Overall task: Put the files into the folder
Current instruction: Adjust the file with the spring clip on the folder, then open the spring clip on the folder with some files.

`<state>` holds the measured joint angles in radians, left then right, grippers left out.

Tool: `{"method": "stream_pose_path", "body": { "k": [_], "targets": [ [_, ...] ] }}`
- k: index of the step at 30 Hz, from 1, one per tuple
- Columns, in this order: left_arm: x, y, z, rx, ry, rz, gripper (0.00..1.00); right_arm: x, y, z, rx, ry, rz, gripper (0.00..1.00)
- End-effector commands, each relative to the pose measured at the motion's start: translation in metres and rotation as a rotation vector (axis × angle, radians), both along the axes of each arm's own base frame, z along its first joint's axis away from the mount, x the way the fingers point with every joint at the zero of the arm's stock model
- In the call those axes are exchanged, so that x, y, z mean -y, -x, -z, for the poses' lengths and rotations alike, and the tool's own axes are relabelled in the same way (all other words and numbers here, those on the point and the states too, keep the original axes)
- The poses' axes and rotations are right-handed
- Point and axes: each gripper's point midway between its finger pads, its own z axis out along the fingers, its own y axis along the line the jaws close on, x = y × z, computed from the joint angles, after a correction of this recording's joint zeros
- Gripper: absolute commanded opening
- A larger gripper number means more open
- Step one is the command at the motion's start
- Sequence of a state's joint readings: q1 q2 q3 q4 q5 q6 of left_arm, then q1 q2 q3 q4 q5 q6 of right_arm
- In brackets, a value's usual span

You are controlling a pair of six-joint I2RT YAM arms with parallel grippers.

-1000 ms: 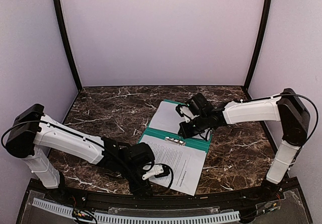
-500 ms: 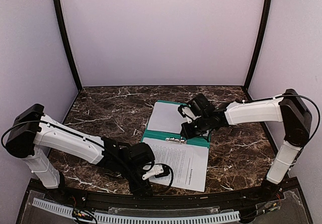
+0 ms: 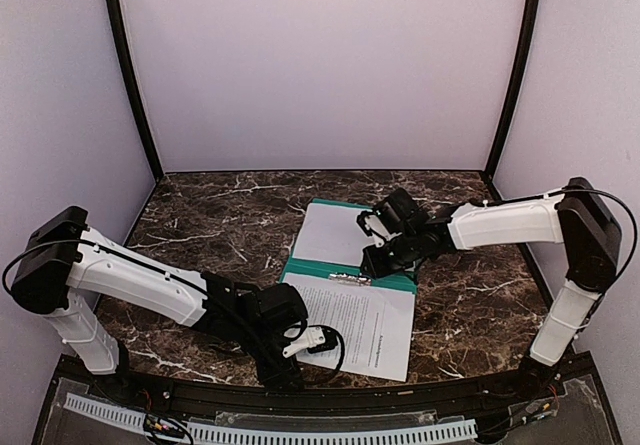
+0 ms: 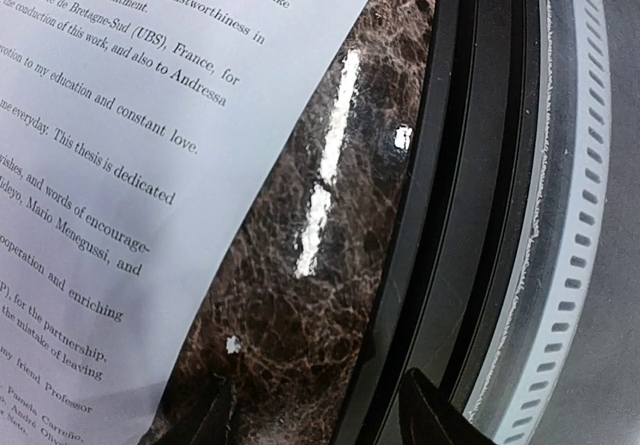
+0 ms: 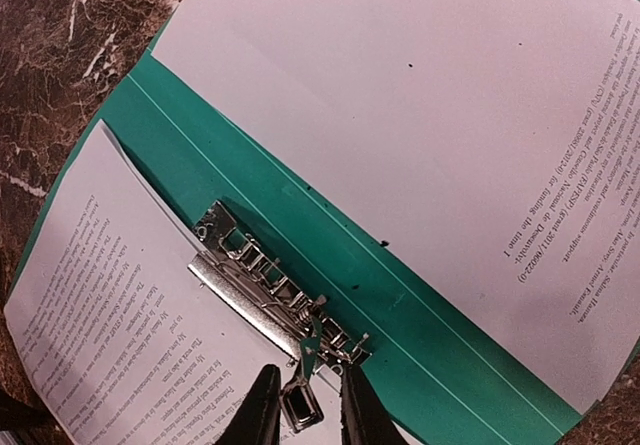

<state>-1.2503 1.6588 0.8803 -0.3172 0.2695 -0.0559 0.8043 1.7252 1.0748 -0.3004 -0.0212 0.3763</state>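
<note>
The green folder (image 3: pixel 395 285) (image 5: pixel 330 255) lies open on the marble table. One file, a white printed sheet (image 3: pixel 355 325) (image 5: pixel 120 325) (image 4: pixel 100 165), lies on the near half with its top edge under the metal clip (image 3: pixel 347 279) (image 5: pixel 270 285). A second sheet (image 3: pixel 330 235) (image 5: pixel 420 115) lies on the far half. My right gripper (image 3: pixel 372 260) (image 5: pixel 305 410) hangs over the clip, slightly open, its fingers either side of the clip's lever with small gaps. My left gripper (image 3: pixel 305 345) (image 4: pixel 320 420) is open and empty by the near sheet's corner at the table's front edge.
A black rail (image 4: pixel 450 165) and a white perforated strip (image 3: pixel 270 431) run along the near edge under the left gripper. Pale walls and black corner posts (image 3: pixel 130 75) close in the back and sides. Dark marble (image 3: pixel 200 215) shows left and right of the folder.
The near sheet has swung round together with the folder. The right gripper's jaws have come apart off the clip's lever. The left arm has not moved.
</note>
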Motion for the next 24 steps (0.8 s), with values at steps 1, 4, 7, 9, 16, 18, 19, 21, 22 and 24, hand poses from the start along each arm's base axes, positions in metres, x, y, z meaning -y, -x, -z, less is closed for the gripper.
{"method": "stream_pose_path", "body": {
  "k": [1,4,7,9,16,18,19,21,22,24],
  "targets": [
    [-0.009,0.001,0.009,0.010,-0.047,0.006,0.55,0.005,0.001,-0.008,0.012,-0.014,0.013,0.21],
    [-0.006,-0.001,0.008,0.016,-0.042,0.004,0.55,0.001,0.005,-0.010,0.010,-0.042,-0.006,0.23],
    [-0.003,-0.006,0.008,0.034,-0.041,-0.007,0.55,0.003,0.010,-0.012,0.012,-0.059,-0.016,0.26],
    [0.001,-0.011,0.006,0.057,-0.038,-0.023,0.56,0.005,0.013,-0.015,0.017,-0.065,-0.023,0.29],
    [0.005,-0.025,-0.004,0.117,-0.024,-0.071,0.56,0.017,0.032,-0.028,0.041,-0.087,-0.057,0.37],
    [0.005,-0.025,-0.006,0.123,-0.018,-0.073,0.56,0.019,0.039,-0.031,0.042,-0.092,-0.074,0.39],
    [0.005,-0.025,-0.008,0.121,-0.015,-0.074,0.56,0.020,0.044,-0.031,0.040,-0.093,-0.086,0.40],
    [0.006,-0.022,-0.012,0.113,0.002,-0.065,0.56,0.019,0.054,-0.032,0.039,-0.089,-0.111,0.43],
    [0.008,-0.020,-0.017,0.106,0.022,-0.058,0.57,0.018,0.061,-0.033,0.040,-0.084,-0.126,0.45],
    [0.009,-0.017,-0.026,0.099,0.057,-0.046,0.58,0.017,0.075,-0.032,0.046,-0.068,-0.150,0.50]
  ]
}}
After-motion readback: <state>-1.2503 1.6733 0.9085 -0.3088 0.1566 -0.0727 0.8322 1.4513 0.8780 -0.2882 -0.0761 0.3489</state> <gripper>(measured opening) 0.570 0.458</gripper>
